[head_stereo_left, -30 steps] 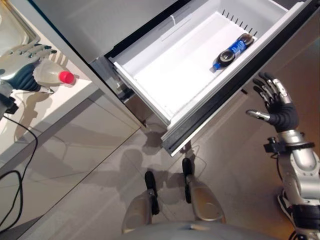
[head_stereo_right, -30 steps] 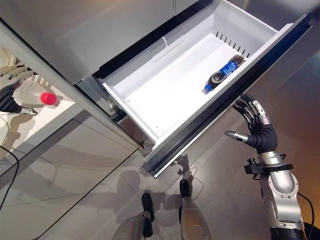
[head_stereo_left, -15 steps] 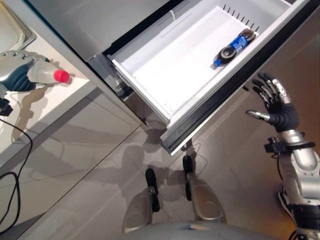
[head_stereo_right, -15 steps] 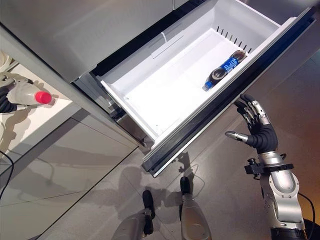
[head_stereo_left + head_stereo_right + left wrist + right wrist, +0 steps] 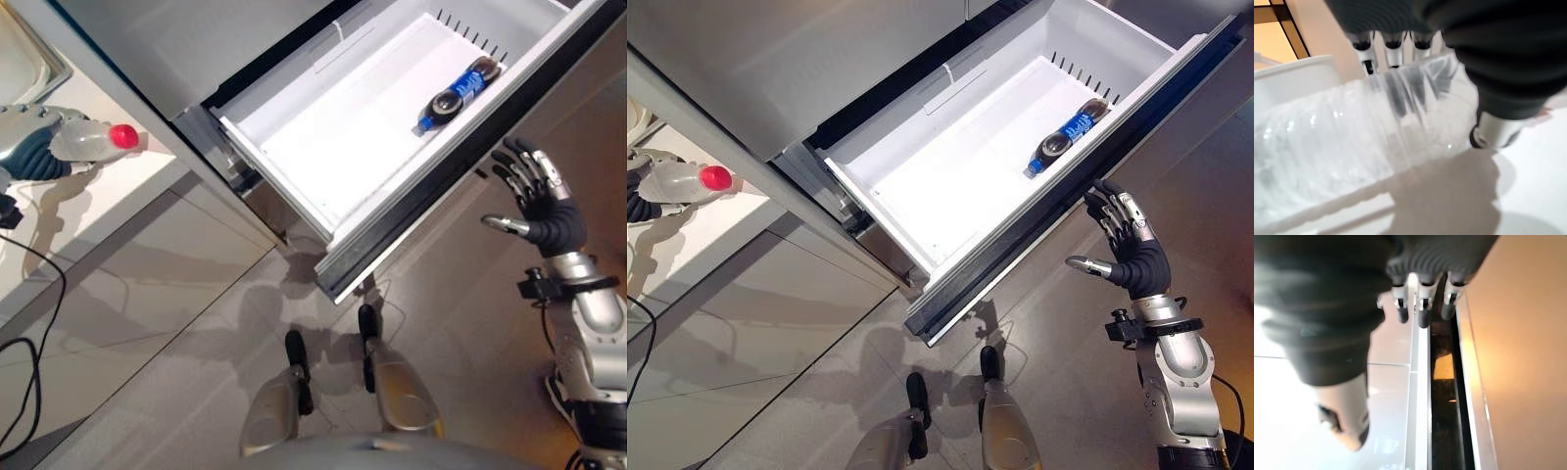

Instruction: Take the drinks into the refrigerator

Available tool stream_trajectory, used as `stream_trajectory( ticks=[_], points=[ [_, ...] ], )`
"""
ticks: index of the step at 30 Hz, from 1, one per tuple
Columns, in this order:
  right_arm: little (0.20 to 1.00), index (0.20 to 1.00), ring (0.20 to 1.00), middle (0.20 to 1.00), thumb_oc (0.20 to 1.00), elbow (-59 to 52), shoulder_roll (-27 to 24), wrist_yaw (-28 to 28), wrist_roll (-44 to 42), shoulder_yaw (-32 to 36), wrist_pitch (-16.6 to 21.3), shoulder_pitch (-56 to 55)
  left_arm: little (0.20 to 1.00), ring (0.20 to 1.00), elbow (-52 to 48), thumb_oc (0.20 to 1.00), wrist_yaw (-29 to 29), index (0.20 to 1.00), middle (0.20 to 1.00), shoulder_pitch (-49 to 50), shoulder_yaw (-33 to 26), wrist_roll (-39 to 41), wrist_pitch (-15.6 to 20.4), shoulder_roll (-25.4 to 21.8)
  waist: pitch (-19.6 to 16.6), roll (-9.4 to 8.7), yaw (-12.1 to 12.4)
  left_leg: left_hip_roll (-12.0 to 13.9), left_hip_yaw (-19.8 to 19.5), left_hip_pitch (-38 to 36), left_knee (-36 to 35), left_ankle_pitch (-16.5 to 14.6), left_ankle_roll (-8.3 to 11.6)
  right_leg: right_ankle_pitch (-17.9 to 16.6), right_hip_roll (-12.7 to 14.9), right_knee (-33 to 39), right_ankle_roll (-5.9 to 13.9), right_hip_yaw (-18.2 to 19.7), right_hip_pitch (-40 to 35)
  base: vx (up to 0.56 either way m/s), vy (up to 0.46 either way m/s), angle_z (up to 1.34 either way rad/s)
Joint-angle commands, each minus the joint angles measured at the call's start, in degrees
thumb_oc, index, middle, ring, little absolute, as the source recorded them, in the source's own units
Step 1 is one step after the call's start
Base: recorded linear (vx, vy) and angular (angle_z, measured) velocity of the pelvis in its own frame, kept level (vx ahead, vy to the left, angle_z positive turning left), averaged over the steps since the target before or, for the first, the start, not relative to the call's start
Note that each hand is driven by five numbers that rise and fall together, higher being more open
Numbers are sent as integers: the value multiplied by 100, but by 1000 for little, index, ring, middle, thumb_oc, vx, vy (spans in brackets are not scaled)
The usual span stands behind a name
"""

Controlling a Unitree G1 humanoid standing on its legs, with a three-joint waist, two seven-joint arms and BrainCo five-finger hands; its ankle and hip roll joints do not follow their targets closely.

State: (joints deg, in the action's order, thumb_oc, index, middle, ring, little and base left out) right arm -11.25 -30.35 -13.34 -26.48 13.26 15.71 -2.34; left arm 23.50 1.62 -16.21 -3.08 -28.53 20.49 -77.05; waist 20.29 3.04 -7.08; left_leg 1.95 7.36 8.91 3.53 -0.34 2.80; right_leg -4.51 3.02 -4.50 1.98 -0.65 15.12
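Still gripped, clear bottle (image 5: pixel 93 143) lies in left hand (image 5: pixel 34 155).

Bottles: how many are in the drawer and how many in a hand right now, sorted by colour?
Clear bottle with red cap, held in the left hand: 1
Dark bottle with blue label, lying in the open drawer: 1
Total: 2
The right hand holds none.

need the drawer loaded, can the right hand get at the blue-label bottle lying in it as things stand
Probably yes. The right hand is open and empty, just outside the pulled-out drawer front, and the blue-label bottle lies uncovered near that end. Only the drawer's front wall stands between them.
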Motion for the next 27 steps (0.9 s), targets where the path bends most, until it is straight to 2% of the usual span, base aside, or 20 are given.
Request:
stream_trajectory(
  ticks=[1,3,6,7,8,10,11,12,14,17,18,19,22,23,25,27],
  points=[
    [1000,1000,1000,1000,1000,-679,9,-25,-280,387,184,267,200,200,152,200,-298,200,200,331,-30,-242,-44,101,32,-171,-43,-172,-275,134,856,-795,-301,958,212,-976,381,-179,75,0,0,0],
    [1000,1000,1000,1000,1000,-662,17,-35,-281,359,176,278,200,200,105,200,-291,200,200,375,-100,-127,-55,201,27,-178,-23,-180,-287,113,823,-779,-305,945,213,-962,377,-187,56,0,0,0],
    [1000,1000,1000,1000,1000,-619,52,-37,-297,326,170,287,200,200,162,200,-181,200,200,402,-447,489,-100,605,0,-193,26,-185,-308,83,764,-750,-308,940,213,-934,365,-206,24,0,0,0],
    [1000,1000,1000,1000,1000,-573,45,-40,-348,242,196,352,200,200,145,200,-45,200,200,362,-699,1148,-51,1003,0,-191,29,-185,-325,64,752,-734,-305,942,218,-927,352,-208,-4,0,0,0],
    [1000,1000,1000,1000,1000,-569,40,-40,-350,233,198,359,200,200,137,200,-49,200,200,385,-724,1150,-52,1005,-4,-190,18,-186,-327,68,745,-725,-305,933,218,-918,352,-211,-2,0,0,0],
    [1000,1000,1000,1000,1000,-571,39,-66,-461,181,232,343,200,200,22,200,4,200,200,537,-1222,2330,67,1569,-42,-183,63,-198,-356,26,707,-706,-298,931,227,-866,330,-216,-59,-13,7,5],
    [1000,1000,1000,1000,1000,-540,62,-58,-544,117,216,352,200,200,-42,200,112,200,200,605,-1439,3094,129,2009,-61,-190,87,-203,-381,-7,699,-732,-300,946,218,-859,316,-214,-92,-37,0,4],
    [1000,1000,1000,1000,1000,-537,51,-58,-546,102,218,364,200,200,-64,200,101,200,200,644,-1481,3103,124,2018,-70,-190,67,-209,-381,14,682,-690,-302,902,223,-832,314,-215,-77,0,0,0],
    [1000,1000,1000,1000,1000,-458,38,7,-583,-5,233,402,200,200,-467,200,139,200,200,845,-1747,3931,337,2578,-97,-209,114,-227,-396,13,692,-684,-304,875,229,-816,295,-222,-96,-29,-1,3],
    [1000,1000,1000,1000,1000,-389,-9,41,-627,-132,170,493,200,200,-860,200,-15,200,200,1096,-1855,4414,420,3017,-159,-232,147,-250,-413,-11,689,-685,-312,841,232,-770,276,-235,-139,-4,1,2],
    [1000,1000,1000,1000,1000,-390,-2,29,-633,-167,134,512,200,200,-1079,200,-148,200,200,1189,-1907,4876,539,3368,-201,-253,177,-261,-440,-32,672,-681,-315,832,237,-740,265,-234,-175,-2,2,9],
    [1000,1000,1000,1000,1000,-391,-14,30,-633,-174,133,511,200,200,-1101,200,-165,200,200,1218,-1929,4892,534,3384,-203,-242,167,-261,-441,-38,667,-680,-315,831,236,-736,266,-234,-180,-7,-1,15],
    [1000,1000,1000,1000,1000,-392,30,19,-602,-227,120,528,200,200,-1453,200,-325,200,200,1360,-1921,5516,654,4141,-293,-263,203,-269,-490,-77,607,-658,-319,827,245,-699,244,-268,-247,-10,-1,11],
    [1000,1000,1000,1000,1000,-392,21,20,-602,-228,120,525,200,200,-1468,200,-327,200,200,1373,-1926,5517,649,4156,-294,-254,198,-269,-492,-82,601,-655,-319,826,245,-696,244,-270,-251,0,0,0],
    [1000,1000,1000,1000,1000,-355,68,40,-585,-275,121,549,200,200,-1689,200,-364,200,200,1371,-1853,5817,738,4551,-358,-274,218,-288,-539,-118,518,-618,-317,811,252,-624,231,-304,-310,-6,0,2],
    [1000,1000,1000,1000,1000,-355,61,41,-584,-278,121,546,200,200,-1702,200,-367,200,200,1384,-1858,5820,733,4562,-358,-267,209,-289,-545,-128,505,-611,-317,807,253,-613,231,-310,-322,-12,-2,5]
  ],
)
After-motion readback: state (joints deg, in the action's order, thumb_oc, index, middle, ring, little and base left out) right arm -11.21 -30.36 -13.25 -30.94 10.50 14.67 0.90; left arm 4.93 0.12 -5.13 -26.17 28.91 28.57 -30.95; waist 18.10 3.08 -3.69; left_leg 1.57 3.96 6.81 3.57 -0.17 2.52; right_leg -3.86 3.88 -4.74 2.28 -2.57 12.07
